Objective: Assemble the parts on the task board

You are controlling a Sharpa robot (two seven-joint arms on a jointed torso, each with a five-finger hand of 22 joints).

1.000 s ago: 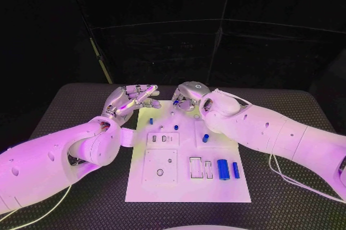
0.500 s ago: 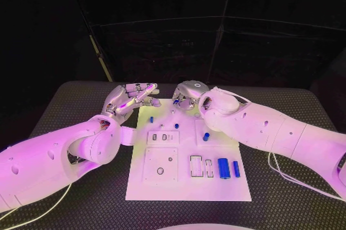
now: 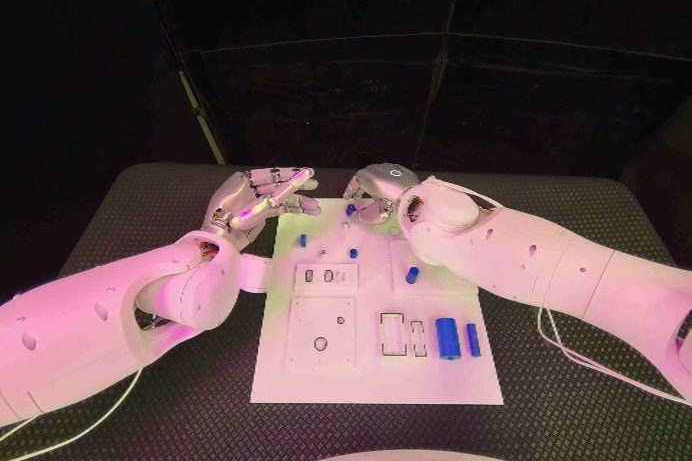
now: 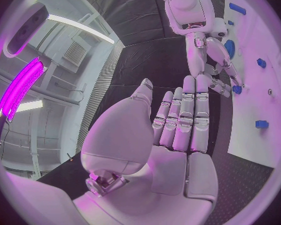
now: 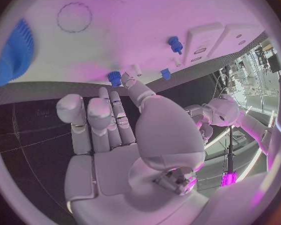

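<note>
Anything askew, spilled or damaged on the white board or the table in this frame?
Nothing stands out. The white task board lies flat on the black table, the small blue parts sit on it, none on the table. The left hand hovers empty at the far edge; the right hand touches a blue piece.

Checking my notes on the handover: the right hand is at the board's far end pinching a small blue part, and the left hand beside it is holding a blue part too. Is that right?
Not quite. The left hand holds nothing: the left wrist view shows its fingers straight and its palm bare. The rest stands: the right hand is at the far end of the task board, fingertips on a small blue part.
</note>
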